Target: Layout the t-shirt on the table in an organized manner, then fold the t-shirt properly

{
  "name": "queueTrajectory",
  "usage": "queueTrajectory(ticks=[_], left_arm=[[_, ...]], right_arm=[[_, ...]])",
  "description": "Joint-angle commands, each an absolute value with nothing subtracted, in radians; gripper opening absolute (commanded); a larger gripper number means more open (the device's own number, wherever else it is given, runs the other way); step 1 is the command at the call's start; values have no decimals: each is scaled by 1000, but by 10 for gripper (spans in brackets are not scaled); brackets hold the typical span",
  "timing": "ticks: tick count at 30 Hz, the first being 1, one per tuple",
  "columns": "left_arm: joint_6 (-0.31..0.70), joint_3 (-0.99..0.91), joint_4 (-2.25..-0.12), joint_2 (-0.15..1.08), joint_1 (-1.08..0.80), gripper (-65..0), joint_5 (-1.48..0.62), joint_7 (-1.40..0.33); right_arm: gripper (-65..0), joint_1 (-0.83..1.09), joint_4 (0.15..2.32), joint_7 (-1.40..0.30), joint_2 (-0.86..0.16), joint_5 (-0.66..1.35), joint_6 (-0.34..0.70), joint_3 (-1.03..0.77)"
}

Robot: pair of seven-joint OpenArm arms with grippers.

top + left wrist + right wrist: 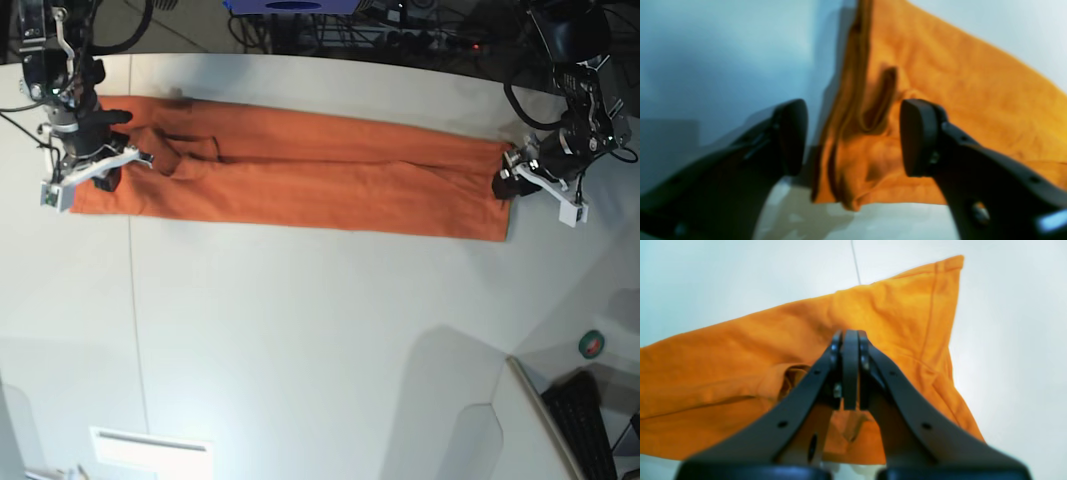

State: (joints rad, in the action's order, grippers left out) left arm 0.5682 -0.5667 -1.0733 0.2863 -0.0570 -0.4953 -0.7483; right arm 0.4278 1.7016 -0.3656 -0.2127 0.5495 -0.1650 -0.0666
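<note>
The orange t-shirt (300, 185) lies folded into one long strip across the far part of the white table (300, 330). My left gripper (515, 180) is at the strip's right end. In the left wrist view it (853, 136) stands open, with a bunched edge of the t-shirt (957, 83) between the fingers and touching neither pad. My right gripper (100, 165) is at the strip's left end. In the right wrist view its jaws (850, 336) are shut, tips above the t-shirt (740, 356), and a wrinkle runs under them.
A thin dark seam (135, 330) crosses the table from front to back on the left. A green tape roll (592, 344) and a black keyboard (590, 420) sit past the table's lower right edge. Cables and gear line the back edge.
</note>
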Motion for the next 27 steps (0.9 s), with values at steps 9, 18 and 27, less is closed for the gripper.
queueTrajectory(ticks=[9,18,27], left_arm=[[572,-565,-970,311,-35,-650,-486,-610],[499,-564,-1314,335,-166,-650,-486,-608],[348,-302,-1666,282,-328,-650,-486,-608]], right_arm=[[-650,426,1721,-344,-223,552,-162,-71],[-650,427,1721,-344,-223,552,-162,-70],[-650,427,1721,-344,-223,555,-162,-70]])
